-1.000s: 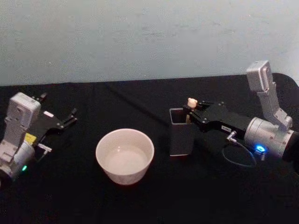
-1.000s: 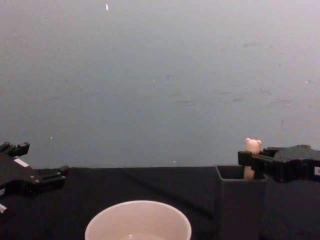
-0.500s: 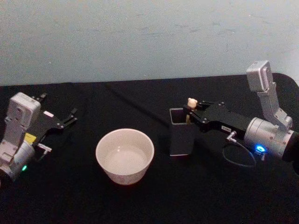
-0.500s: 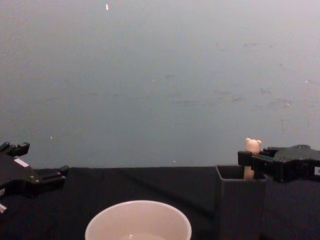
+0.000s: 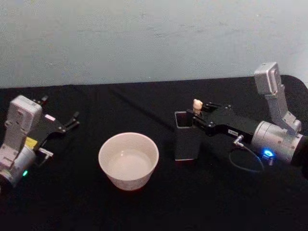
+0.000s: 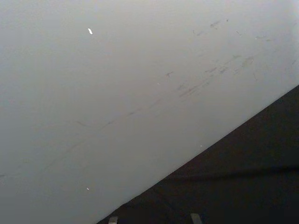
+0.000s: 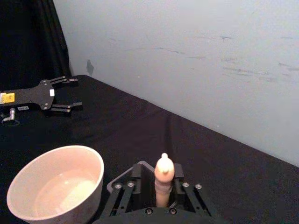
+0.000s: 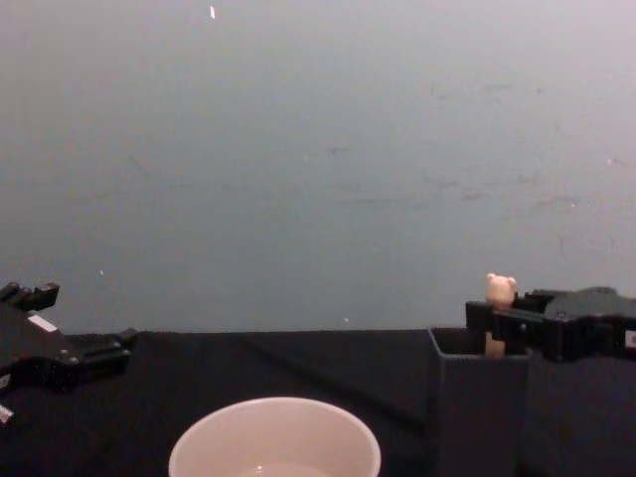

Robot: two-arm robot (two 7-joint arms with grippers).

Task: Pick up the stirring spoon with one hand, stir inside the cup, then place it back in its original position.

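The stirring spoon (image 5: pixel 197 104) stands upright in the dark grey square holder (image 5: pixel 186 143), right of the cup (image 5: pixel 128 161). Its beige handle and bear head (image 8: pixel 500 289) stick out above the holder's rim (image 8: pixel 477 343). My right gripper (image 5: pixel 195 115) reaches in from the right, level with the holder's top, and is opening around the spoon handle (image 7: pixel 162 186). The spoon's bowl is hidden inside the holder (image 7: pixel 120 179). The cream-white cup (image 7: pixel 56 186) holds a little clear liquid. My left gripper (image 5: pixel 71 121) rests open at the far left of the table, away from the cup.
A black cloth covers the table (image 5: pixel 144 207), with a pale blue-grey wall (image 5: pixel 144 38) behind it. A thin cable loop (image 5: pixel 245 161) hangs under the right wrist. Bare cloth lies between cup and holder and in front of both.
The right gripper and the bear-head handle have shifted slightly left and up at the holder's top. The left arm and the cup have not moved.
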